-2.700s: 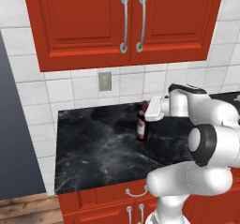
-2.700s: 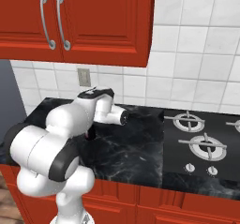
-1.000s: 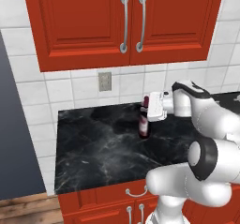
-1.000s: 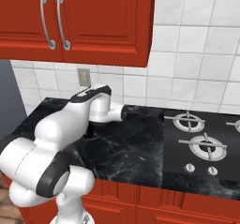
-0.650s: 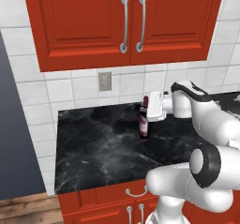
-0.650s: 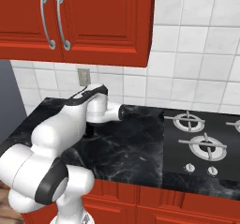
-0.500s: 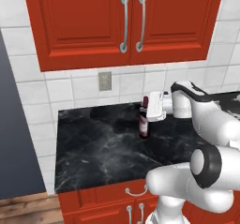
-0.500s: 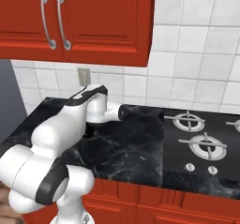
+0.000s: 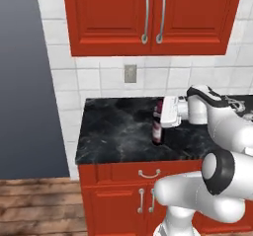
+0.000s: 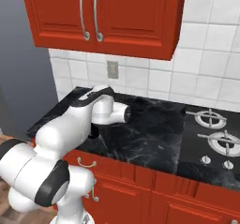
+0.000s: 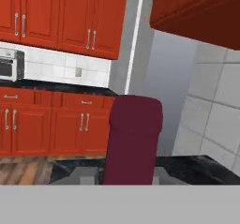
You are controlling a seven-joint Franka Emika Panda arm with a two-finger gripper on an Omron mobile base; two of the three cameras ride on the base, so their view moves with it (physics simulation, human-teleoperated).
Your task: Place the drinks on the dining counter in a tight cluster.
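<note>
Wine bottle (image 9: 157,127) is held upright above the black counter (image 9: 118,131); we see the gripper (image 9: 160,112) pinching its neck, and judge it rigid, heavy, slippery glass, so a high grip risks swinging.

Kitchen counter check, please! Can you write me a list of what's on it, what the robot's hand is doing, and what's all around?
Surface: black marble-look counter over red cabinet fronts.
Job's things: one dark wine bottle with a red label, held upright above the counter; its maroon top sits close in the hand view.
Clutter: nothing seen.
Grippers: hand shut on the wine bottle's upper part, reaching in sideways.
Cables: nothing seen.
Surroundings: white tiled wall with an outlet, red upper cabinets, stove burners to the right, wooden floor.
</note>
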